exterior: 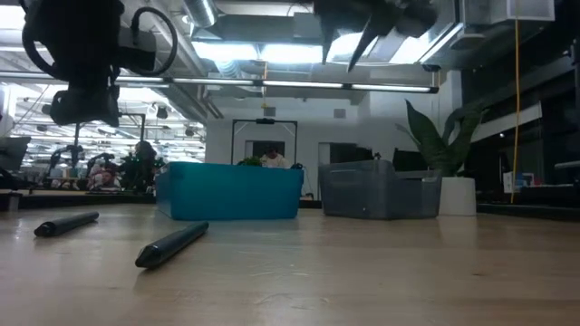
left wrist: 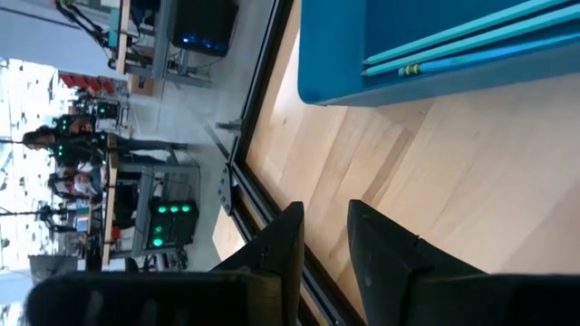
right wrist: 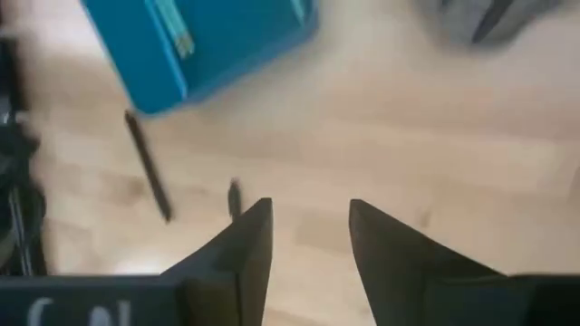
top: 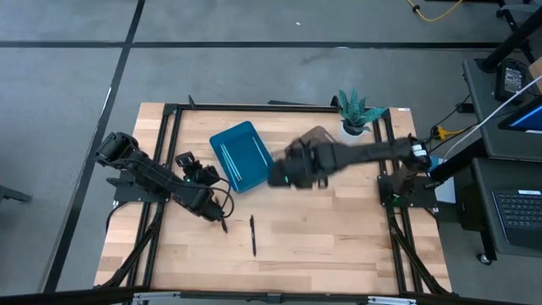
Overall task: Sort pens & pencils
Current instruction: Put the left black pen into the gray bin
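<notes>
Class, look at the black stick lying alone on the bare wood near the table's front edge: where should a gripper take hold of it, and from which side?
Grip the black stick around mid-length, coming straight down from above. It lies flat on the table, its length running front to back, with bare wood on both sides, so the fingers should probably straddle it across its width. The right gripper is open and empty.

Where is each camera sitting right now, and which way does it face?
High: overhead, straight down; both arms, blue tray, two black pens.
Low: tabletop level, facing the room; arms hang overhead.
Left wrist: past the left end effector, open, toward the tray.
Right wrist: downward past the right end effector, open, empty.
Shared: the blue tray appears in all four.
</notes>
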### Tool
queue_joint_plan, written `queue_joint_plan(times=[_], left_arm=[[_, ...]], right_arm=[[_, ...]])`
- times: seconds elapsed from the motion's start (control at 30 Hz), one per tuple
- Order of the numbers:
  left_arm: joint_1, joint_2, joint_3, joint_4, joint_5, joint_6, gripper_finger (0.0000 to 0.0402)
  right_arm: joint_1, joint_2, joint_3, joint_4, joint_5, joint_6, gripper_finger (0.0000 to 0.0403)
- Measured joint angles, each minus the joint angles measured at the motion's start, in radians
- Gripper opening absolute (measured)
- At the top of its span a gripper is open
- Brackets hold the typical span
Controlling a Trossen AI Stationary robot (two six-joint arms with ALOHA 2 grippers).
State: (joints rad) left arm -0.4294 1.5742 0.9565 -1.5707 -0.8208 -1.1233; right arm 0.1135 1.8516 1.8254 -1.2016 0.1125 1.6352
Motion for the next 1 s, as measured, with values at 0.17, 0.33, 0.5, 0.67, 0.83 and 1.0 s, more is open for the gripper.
queue_joint_plan(times=[0.17,0.33,0.5,0.67,0.83,1.0], left_arm=[[-0.025,0.000,0.000,-0.001,0.000,0.033,0.0082],[-0.045,0.000,0.000,0.000,0.020,0.059,0.0082],[-0.079,0.000,0.000,0.000,0.091,0.057,0.0082],[-0.142,-0.003,0.000,0.001,0.170,-0.018,0.0082],[-0.220,-0.003,0.000,0.082,0.218,-0.060,0.0082],[-0.234,-0.003,0.016,0.302,0.328,-0.061,0.0082]], right_arm=[[0.150,0.047,-0.033,0.083,0.045,0.156,0.0148],[0.206,0.170,-0.038,0.308,-0.003,0.174,0.0148],[0.211,0.268,-0.040,0.433,-0.012,0.169,0.0148],[0.211,0.299,-0.039,0.443,-0.020,0.162,0.0148],[0.202,0.274,-0.039,0.315,0.057,0.108,0.0148],[0.154,0.220,-0.039,0.129,0.166,-0.011,0.0148]])
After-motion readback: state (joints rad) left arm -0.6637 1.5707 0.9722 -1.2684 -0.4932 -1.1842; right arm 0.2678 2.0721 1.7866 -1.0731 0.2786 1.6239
